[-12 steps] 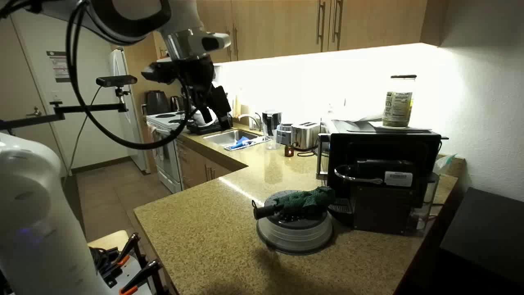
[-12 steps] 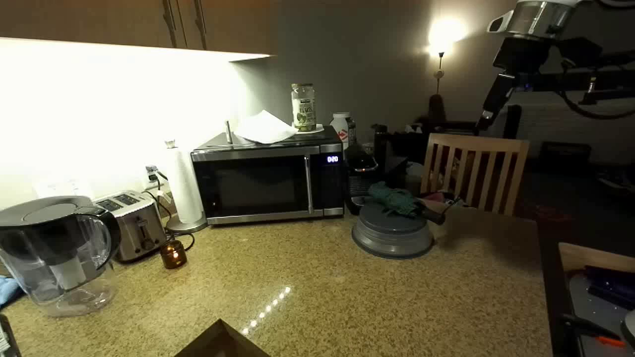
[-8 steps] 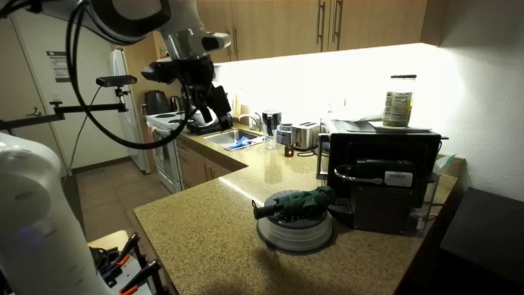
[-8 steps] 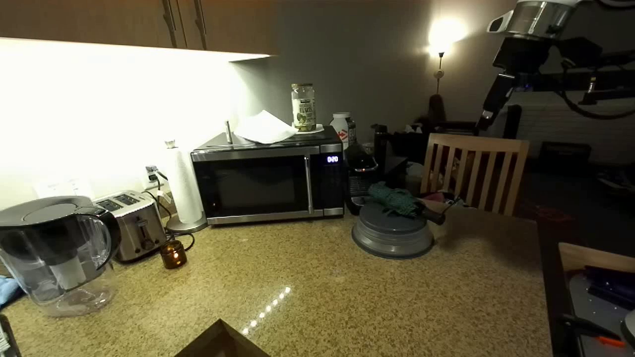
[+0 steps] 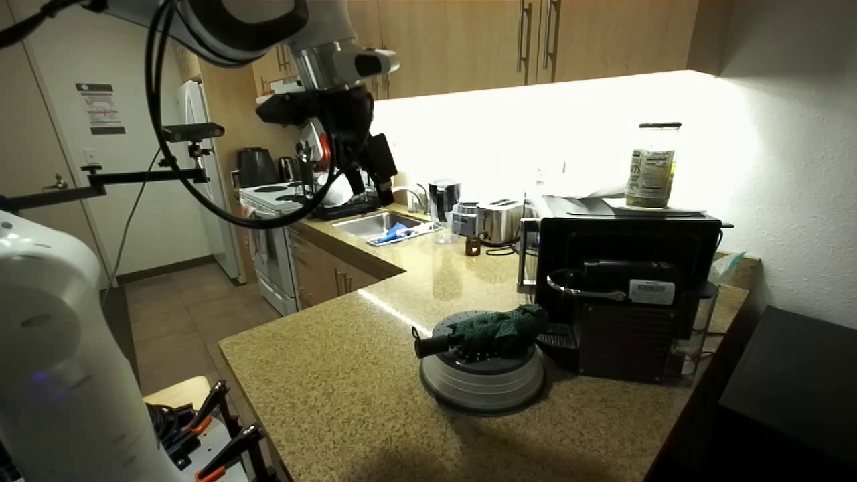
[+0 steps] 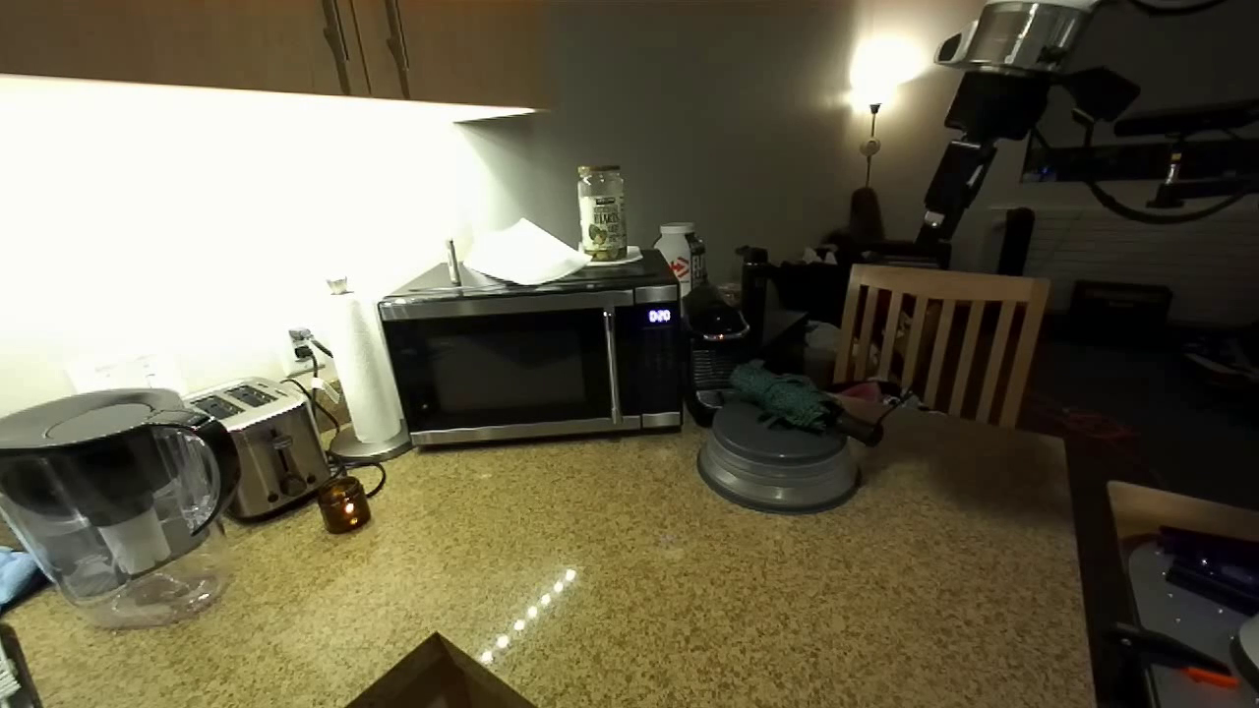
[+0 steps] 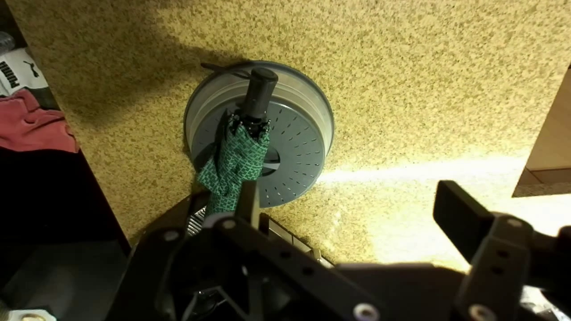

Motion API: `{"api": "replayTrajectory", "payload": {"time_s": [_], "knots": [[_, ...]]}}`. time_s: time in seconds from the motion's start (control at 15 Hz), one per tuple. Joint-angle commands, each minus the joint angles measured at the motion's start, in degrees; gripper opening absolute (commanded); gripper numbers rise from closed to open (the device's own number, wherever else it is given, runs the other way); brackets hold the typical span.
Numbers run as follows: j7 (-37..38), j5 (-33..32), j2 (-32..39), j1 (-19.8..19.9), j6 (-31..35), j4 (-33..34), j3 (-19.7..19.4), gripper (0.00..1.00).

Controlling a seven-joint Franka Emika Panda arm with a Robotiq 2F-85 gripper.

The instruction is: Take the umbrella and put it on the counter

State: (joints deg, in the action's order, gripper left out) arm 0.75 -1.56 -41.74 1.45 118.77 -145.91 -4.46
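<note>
The folded green umbrella with its black handle lies across the top of a round grey dish. In both exterior views the umbrella rests there, its handle sticking out past the dish's top. That dish stands on the tan speckled counter. My gripper hangs well above the counter, off to the handle side of the umbrella. In the wrist view the gripper is wide open with nothing between its fingers; one finger overlaps the umbrella's lower end in the picture.
A black coffee machine stands close beside the dish. Behind it is a microwave with a jar on top. A toaster, a candle glass and a water pitcher stand farther along. A wooden chair is beyond the counter.
The arm was still at first, then my gripper moved a short way, rightward in one exterior picture and leftward in the other, nearer the umbrella. Umbrella and dish have not moved.
</note>
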Motion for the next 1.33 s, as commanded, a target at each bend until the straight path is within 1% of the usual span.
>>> {"api": "replayTrajectory", "payload": {"time_s": [0.0,0.13,0.4,0.67,0.8,0.93,1.07,1.13,1.2,1.27], "knots": [[2.14,0.62,6.06,1.27,0.54,3.68,1.13,1.0],[3.89,0.68,7.86,1.57,0.14,5.05,1.49,1.0],[10.45,-1.27,9.85,3.88,0.13,6.77,3.77,1.0],[17.21,-6.26,11.96,7.46,-0.44,7.9,6.14,1.0],[20.59,-9.98,13.19,9.35,-0.41,7.97,7.04,1.0],[22.7,-12.43,14.29,10.37,-1.13,8.18,7.15,1.0],[23.43,-13.5,15.46,10.7,-1.81,8.27,6.77,1.0],[22.15,-12.28,16.1,10.13,-2.17,8.38,5.9,1.0],[22.59,-12.65,16.47,10.25,-1.79,8.24,5.94,1.0],[21.16,-10.86,16.88,9.42,-1.89,8.33,5.12,1.0]]}}
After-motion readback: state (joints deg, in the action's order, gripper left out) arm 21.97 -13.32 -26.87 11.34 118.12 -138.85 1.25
